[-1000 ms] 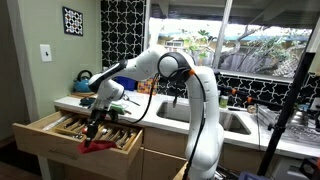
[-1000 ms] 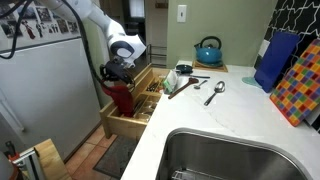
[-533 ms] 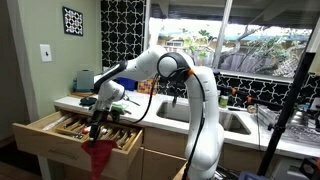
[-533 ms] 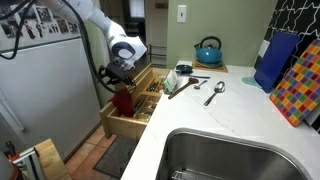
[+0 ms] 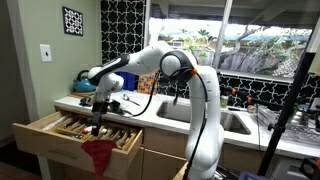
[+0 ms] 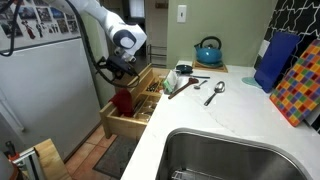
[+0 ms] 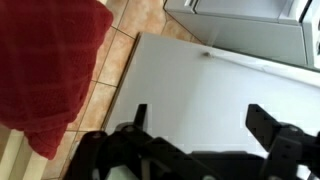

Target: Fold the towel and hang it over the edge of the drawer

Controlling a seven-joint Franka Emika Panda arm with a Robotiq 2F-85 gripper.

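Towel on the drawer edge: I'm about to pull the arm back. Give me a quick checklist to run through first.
1. Towel draped over the front edge of the drawer: ok, it hangs down the front in both exterior views.
2. Gripper open and empty: ok, the wrist view shows the jaws apart with nothing between them.
3. Gripper apart from the towel: ok, it hangs above the drawer and the cloth lies off to one side in the wrist view.
4. Towel neatly folded: cannot tell, it looks bunched.
5. Drawer pulled out: ok.
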